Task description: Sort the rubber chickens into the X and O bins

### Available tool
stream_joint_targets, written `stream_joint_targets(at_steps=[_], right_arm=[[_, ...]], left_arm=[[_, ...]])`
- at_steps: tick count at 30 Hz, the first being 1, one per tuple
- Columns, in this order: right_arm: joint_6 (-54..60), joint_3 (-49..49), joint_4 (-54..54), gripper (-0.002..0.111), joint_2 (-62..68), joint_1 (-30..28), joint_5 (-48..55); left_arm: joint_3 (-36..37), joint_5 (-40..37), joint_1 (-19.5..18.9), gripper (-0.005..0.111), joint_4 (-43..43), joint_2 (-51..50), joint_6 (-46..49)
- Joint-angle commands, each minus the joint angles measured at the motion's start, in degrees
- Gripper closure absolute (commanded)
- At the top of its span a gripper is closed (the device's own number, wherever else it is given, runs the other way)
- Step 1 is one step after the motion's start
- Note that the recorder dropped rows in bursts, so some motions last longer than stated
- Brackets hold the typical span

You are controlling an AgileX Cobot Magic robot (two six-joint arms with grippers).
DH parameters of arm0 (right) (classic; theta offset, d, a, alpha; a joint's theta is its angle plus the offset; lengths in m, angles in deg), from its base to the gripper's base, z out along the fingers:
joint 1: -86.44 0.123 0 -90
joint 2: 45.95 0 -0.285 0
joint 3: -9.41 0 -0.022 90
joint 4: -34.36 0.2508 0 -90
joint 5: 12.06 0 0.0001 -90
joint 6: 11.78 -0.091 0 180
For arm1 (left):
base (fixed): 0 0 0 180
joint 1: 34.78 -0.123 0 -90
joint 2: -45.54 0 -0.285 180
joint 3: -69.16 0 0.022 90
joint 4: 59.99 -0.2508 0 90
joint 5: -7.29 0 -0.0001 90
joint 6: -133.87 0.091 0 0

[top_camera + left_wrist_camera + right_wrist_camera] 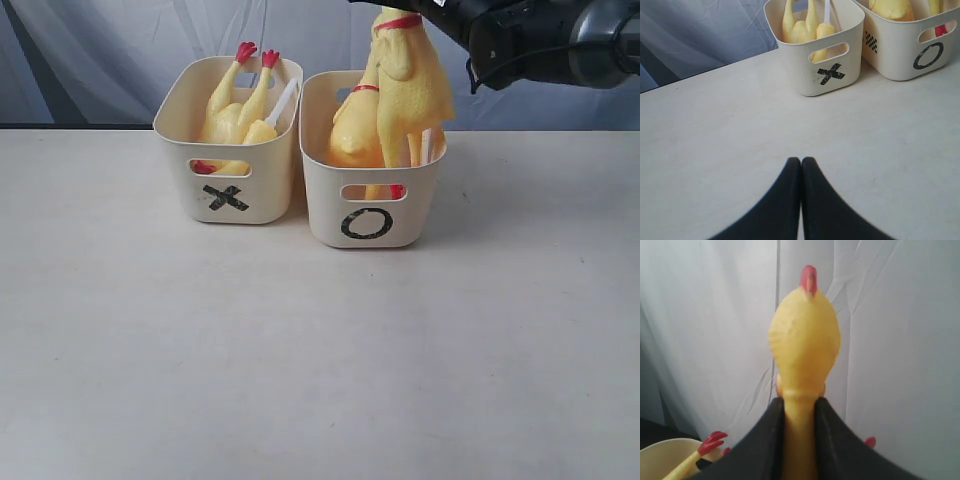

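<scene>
My right gripper (799, 405) is shut on the neck of a whole rubber chicken (405, 85), whose head (805, 347) with its red comb shows beyond the fingers. The chicken hangs upright with its lower body inside the O bin (375, 215). Another chicken (355, 130) sits in that bin beside it. The X bin (228, 190) on the left holds a chicken with red feet up and a white tube (283, 100). My left gripper (801, 160) is shut and empty, well above the table in front of the X bin (827, 75).
The two bins stand side by side at the back of the pale table (300, 350). A grey-white curtain (100, 50) hangs behind them. The right arm (540, 40) reaches in from the upper right above the O bin.
</scene>
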Motion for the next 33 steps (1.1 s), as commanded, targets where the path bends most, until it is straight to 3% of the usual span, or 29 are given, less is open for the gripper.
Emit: stream_joint_targets(at_steps=[1,13,16,17,18,19,21,33], right_arm=[[0.63,-1.51,-0.6,0.109,2.01,0.64,2.25],[0.63,-1.51,4.39,0.108,5.35,0.75,2.96],[0.63,-1.51,4.56,0.091,5.36,0.75,3.23],[0.63,-1.51,4.56,0.07,5.36,0.75,3.23],[0.63,-1.51,4.56,0.062,5.36,0.75,3.01],[0.63,-1.51,4.56,0.042,5.36,0.75,2.49],[0.63,-1.51,4.56,0.028,5.36,0.75,2.32],[0.63,-1.51,4.56,0.028,-1.54,0.63,10.56]], left_arm=[[0.21,0.02,0.0,0.106,0.59,0.34,-0.02],[0.21,0.03,0.0,0.106,0.82,0.34,-0.02],[0.21,0.03,0.0,0.106,0.82,0.34,-0.02],[0.21,0.03,0.0,0.106,0.82,0.34,-0.02],[0.21,0.03,0.0,0.106,0.82,0.34,-0.02],[0.21,0.03,0.0,0.106,0.82,0.34,-0.02],[0.21,0.03,0.0,0.106,0.82,0.34,-0.02],[0.21,0.03,0.0,0.106,0.72,0.34,-0.02]])
